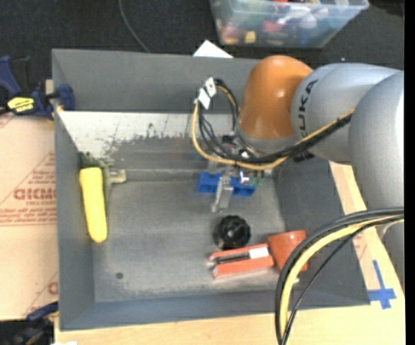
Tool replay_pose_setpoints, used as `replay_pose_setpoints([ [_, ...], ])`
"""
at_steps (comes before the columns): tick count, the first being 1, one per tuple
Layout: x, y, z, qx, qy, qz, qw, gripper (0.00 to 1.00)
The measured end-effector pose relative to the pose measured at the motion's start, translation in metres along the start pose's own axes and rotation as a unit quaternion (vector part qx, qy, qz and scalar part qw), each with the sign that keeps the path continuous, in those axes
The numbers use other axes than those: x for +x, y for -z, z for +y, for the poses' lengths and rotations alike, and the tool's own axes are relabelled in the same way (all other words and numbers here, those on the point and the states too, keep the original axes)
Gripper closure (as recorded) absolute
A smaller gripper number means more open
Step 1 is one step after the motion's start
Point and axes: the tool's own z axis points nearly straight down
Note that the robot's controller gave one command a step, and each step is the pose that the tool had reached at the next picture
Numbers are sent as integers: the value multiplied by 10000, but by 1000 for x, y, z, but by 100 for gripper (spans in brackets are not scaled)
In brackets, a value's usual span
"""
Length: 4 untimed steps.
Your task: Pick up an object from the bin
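Gripper (pixel 221 192), frame centre: open or closed, cannot tell. Best centre over black round piece (pixel 232 230) just below, avoiding red tool (pixel 242 261).

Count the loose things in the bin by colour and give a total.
Yellow: 1, the long yellow thing by the left wall
Blue: 1, the blue piece under the gripper
Black: 1, the round black thing
Orange-red: 2, the flat bar and the rounded piece touching it; cannot tell if they are joined
Total: 5
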Motion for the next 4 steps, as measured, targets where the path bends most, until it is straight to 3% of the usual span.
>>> replay_pose_setpoints([
  [1, 6, -29, 0, -28, -1461, -81, 9892, 0],
  [2, -1, -28, -9, -6, -507, -49, 9987, 100],
  [4, 0, -9, -10, -8, -512, -39, 9987, 100],
])
